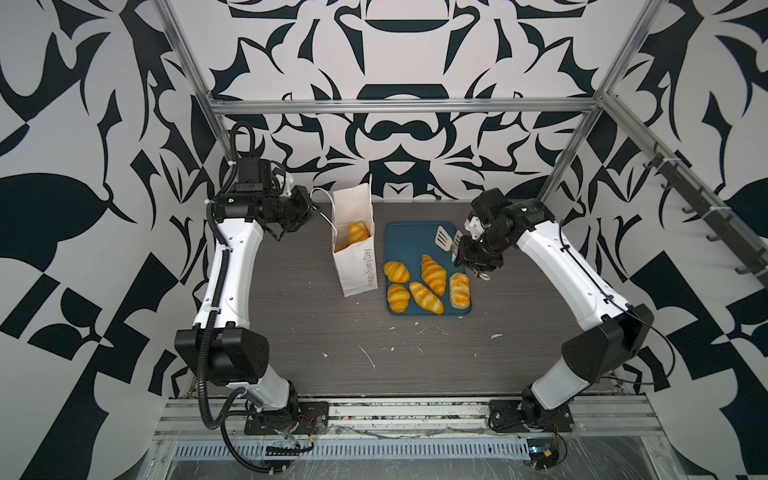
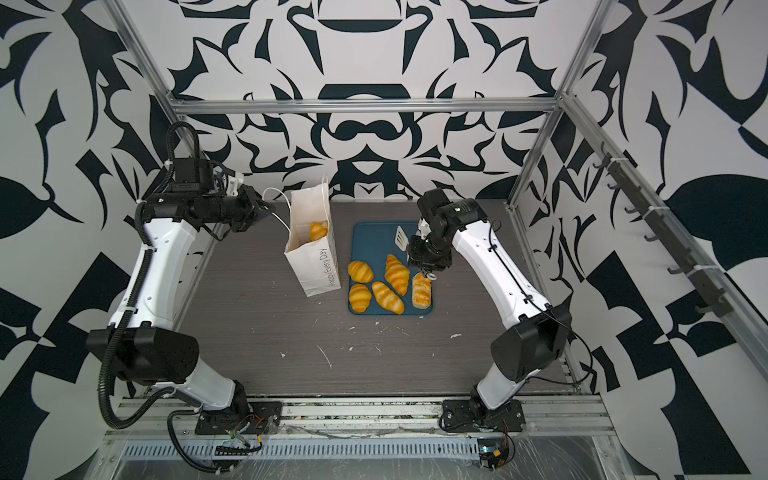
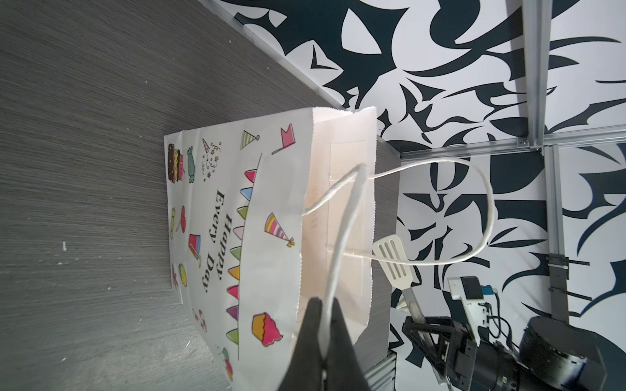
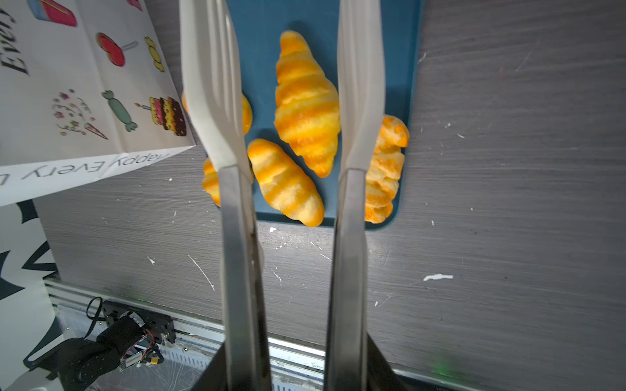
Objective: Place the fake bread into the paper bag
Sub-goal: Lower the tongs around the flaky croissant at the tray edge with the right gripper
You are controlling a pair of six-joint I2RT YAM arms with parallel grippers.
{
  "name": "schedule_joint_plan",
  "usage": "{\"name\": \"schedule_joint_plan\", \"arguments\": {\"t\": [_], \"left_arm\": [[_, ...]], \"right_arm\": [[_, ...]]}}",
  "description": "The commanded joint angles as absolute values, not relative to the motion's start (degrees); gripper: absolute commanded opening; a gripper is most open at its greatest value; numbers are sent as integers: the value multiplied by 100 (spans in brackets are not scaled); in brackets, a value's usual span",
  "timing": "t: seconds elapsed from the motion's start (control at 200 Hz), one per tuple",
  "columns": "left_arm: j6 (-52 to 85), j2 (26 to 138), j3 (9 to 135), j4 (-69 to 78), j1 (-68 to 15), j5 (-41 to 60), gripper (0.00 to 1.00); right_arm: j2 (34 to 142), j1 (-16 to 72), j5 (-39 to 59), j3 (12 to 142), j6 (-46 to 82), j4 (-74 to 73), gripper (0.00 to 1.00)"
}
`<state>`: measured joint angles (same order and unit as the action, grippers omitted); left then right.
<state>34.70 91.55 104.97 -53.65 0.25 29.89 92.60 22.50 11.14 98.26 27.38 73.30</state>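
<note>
Left wrist view: left gripper (image 3: pixel 323 304) clamped on a thin white cord handle (image 3: pixel 342 237) of the tall white paper bag (image 3: pixel 271 203), upright on the grey wood-grain table (image 3: pixel 84 135). In both top views some glossy golden-orange fake bread (image 1: pixel 356 232) lies inside the bag — five pieces (image 1: pixel 433 268) lie on the flat blue tray (image 1: pixel 405 239). Over the tray, the right gripper (image 4: pixel 294 369) grips white-tipped steel tongs (image 4: pixel 210 101) — blades apart, empty.
</note>
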Motion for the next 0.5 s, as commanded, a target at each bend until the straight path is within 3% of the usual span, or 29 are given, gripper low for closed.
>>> {"name": "schedule_joint_plan", "arguments": {"t": [0.0, 0.495], "left_arm": [[3511, 9166, 10455, -5329, 0, 3095, 0], [3542, 9239, 10480, -5280, -18, 3147, 0]], "right_arm": [[8877, 2241, 905, 9595, 2916, 7432, 44], [8679, 2241, 469, 8600, 2980, 7704, 45]]}}
